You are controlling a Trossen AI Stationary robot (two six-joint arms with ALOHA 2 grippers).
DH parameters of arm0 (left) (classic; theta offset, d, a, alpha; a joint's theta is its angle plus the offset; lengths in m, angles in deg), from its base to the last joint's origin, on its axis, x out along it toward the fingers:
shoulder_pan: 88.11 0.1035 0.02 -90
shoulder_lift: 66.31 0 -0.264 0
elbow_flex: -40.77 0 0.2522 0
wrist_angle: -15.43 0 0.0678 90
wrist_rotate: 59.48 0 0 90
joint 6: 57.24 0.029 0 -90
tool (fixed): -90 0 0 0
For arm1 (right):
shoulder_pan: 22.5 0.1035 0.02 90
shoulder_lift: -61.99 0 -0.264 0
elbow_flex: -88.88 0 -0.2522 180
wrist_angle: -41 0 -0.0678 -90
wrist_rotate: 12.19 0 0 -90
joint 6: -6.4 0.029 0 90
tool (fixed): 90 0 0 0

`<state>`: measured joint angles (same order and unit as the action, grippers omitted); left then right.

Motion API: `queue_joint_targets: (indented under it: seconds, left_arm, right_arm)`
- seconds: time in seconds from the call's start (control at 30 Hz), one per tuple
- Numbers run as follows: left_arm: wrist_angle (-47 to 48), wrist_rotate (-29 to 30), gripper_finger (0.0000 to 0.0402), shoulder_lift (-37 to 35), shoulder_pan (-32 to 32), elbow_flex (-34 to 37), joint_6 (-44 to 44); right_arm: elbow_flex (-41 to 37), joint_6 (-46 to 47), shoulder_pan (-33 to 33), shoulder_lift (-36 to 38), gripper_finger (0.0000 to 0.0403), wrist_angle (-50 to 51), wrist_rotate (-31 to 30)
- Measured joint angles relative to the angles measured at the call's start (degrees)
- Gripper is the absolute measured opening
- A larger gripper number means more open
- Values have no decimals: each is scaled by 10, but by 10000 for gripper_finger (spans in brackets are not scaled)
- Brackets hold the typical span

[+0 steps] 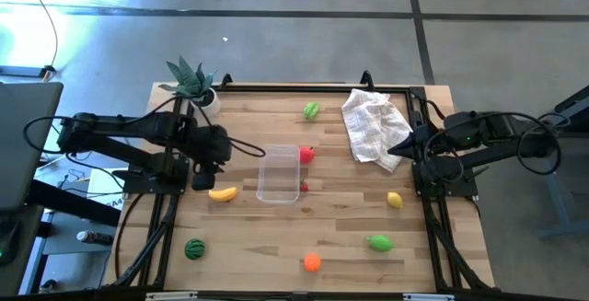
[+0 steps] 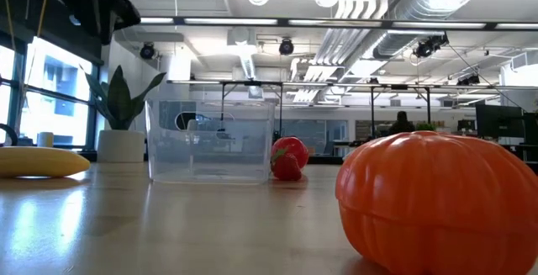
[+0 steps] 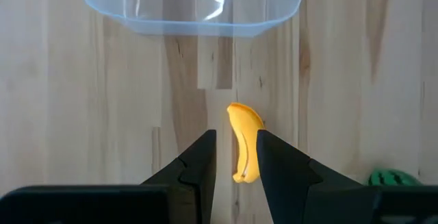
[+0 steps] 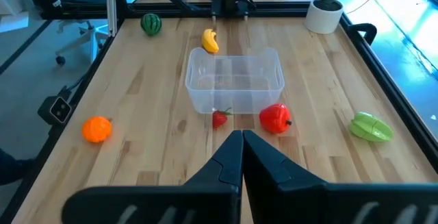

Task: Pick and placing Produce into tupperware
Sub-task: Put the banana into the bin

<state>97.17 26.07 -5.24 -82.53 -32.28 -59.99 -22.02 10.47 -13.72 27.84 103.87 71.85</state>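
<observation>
The yellow banana [image 1: 222, 193] [image 3: 243, 140] lies on its side on the wood, left of the clear tub [image 1: 279, 173] [image 4: 235, 80]. My left gripper [image 1: 204, 167] [image 3: 236, 157] hovers above the banana, open, with one finger seen on either side of it and touching nothing. In the low view the banana [image 2: 42, 161] rests on the table and the left arm is high above it. Two red pieces [image 1: 306, 154] [image 1: 304, 186] lie against the tub's right side. My right gripper [image 1: 411, 141] [image 4: 241, 148] is shut and waits at the table's right side.
Watermelon [image 1: 194, 248], orange [image 1: 313, 262], a light green piece [image 1: 379, 242] and lemon [image 1: 394, 200] lie toward the near edge. Another green piece [image 1: 312, 110], a crumpled white cloth [image 1: 375, 126] and a potted plant [image 1: 193, 82] sit near the far edge.
</observation>
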Motion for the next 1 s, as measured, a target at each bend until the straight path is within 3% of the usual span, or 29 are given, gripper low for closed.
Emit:
queue_joint_targets:
  seconds: [0.2, 0.57, 1.0]
  left_arm:
    - [-24, 8, 95, 21, 0, 30, 53]
    - [-17, -26, 99, 36, 0, 79, 52]
    - [-22, -17, 204, 38, 0, 89, 8]
  right_arm:
    - [0, 0, 0, 0, 0, 0, 0]
    - [0, 0, 0, 0, 0, 0, 0]
    - [0, 0, 0, 0, 0, 0, 0]
